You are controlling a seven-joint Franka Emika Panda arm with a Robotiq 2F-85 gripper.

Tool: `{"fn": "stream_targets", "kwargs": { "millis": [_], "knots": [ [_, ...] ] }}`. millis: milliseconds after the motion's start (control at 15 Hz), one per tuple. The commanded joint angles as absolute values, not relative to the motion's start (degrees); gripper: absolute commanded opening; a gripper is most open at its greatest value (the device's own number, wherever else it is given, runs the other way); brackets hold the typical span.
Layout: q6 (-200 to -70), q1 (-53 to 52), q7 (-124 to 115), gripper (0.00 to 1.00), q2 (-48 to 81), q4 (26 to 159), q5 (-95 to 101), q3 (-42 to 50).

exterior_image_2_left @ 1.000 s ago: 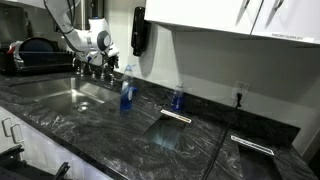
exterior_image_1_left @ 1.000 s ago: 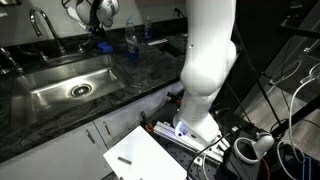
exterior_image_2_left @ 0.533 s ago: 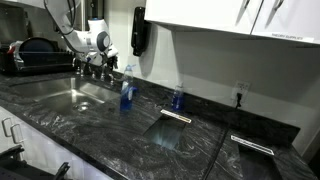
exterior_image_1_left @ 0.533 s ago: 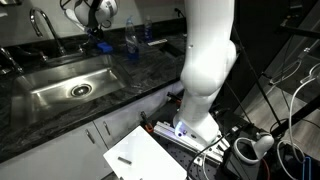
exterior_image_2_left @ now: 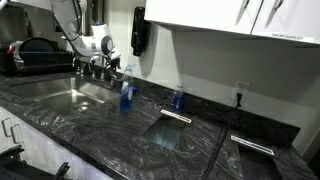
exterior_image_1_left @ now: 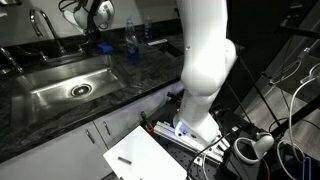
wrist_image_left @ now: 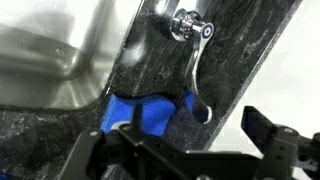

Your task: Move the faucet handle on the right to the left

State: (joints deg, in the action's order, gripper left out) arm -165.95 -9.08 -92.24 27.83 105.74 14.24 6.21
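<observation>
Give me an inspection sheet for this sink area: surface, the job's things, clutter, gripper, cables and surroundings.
Surface: dark speckled stone countertop with a steel sink set into it.
Job's things: faucet handle, a chrome lever on a stubby base; nothing grips it.
Clutter: small blue object next to the handle; blue bottle and a second bottle standing upright on the counter.
Gripper: gripper open, fingers spread, the handle just ahead of them; no contact seen.
Cables: loose tangle of cables beside the arm's base, off the counter.
Surroundings: white cabinets overhead; dish rack beyond the sink.
</observation>
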Motion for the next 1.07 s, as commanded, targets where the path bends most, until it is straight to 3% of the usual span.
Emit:
{"fn": "stream_targets", "kwargs": {
  "millis": [0,800,867,933,1000],
  "knots": [
    [-166.75,-11.47,-95.84,1.00,31.49,101.32,16.19,9.75],
    [-161.96,-17.58,-97.73,1.00,38.48,94.10,13.81,17.81],
    [-161.35,-17.61,-97.75,0.75,38.85,93.67,13.54,17.79],
    [-160.78,-17.56,-97.78,0.74,39.14,93.29,13.27,17.65],
    [-160.37,-17.53,-97.81,0.66,39.47,92.87,13.05,17.56]
  ]
}}
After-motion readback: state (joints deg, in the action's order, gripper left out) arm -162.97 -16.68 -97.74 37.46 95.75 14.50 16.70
